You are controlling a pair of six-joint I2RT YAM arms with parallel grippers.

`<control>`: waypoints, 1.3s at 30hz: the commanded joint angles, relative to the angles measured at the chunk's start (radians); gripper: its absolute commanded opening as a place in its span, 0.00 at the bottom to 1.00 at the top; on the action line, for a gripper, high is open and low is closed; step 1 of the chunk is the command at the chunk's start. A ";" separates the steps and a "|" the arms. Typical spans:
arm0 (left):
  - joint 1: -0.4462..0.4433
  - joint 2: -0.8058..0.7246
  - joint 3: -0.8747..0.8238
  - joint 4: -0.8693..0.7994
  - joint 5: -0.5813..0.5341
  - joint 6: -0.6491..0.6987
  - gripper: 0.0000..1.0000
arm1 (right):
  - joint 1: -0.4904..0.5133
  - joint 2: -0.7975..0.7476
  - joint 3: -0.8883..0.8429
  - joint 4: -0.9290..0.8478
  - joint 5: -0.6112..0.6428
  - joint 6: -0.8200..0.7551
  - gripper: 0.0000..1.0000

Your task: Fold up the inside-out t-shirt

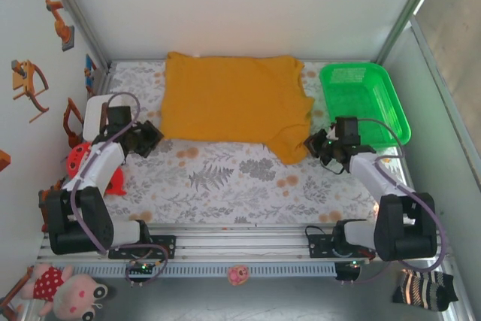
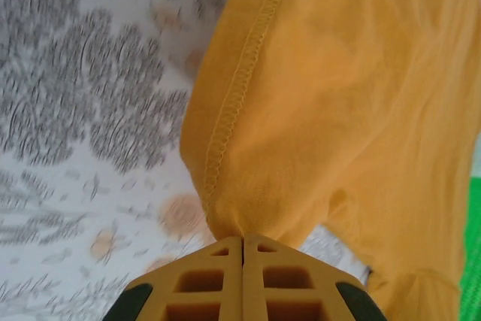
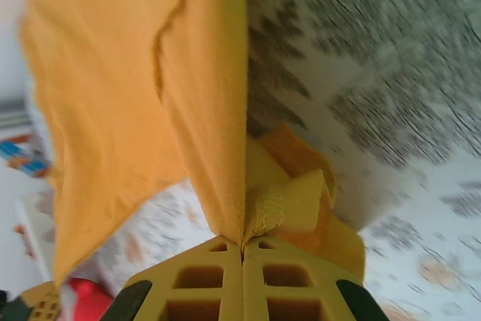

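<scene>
Task object: the inside-out t-shirt (image 1: 229, 99) is lying spread on the table (image 1: 225, 186), close to the far edge and roughly midway between the left and right edges.
Long axis: the garment is running left to right, parallel to the far edge.
Left gripper: the left gripper (image 1: 154, 136) is sitting at the near-left corner of the garment. In the left wrist view its fingers are pressing together on the fabric just beside the stitched hem (image 2: 233, 103).
Right gripper: the right gripper (image 1: 312, 143) is sitting at the near-right corner. In the right wrist view its fingers are clamping a bunched fold of the fabric.
Governing relation: the body of the garment is lying away from both grippers, toward the far edge. Each arm is holding the end of the near edge on its own side.
Likely next move: both arms are probably preparing to let go of the near edge together.
Hazard: the green basket (image 1: 398, 122) is standing at the far-right corner, just beside the right gripper.
</scene>
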 commanded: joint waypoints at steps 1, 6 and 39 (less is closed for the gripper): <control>-0.020 -0.064 -0.069 -0.059 -0.082 0.050 0.00 | 0.033 -0.028 -0.034 -0.077 0.100 -0.053 0.00; -0.032 -0.171 -0.148 -0.149 -0.122 0.026 0.00 | 0.047 -0.089 -0.045 -0.195 0.142 -0.067 0.00; -0.029 0.214 0.435 -0.157 -0.093 0.270 0.90 | 0.182 -0.017 0.348 -0.470 0.290 -0.157 0.38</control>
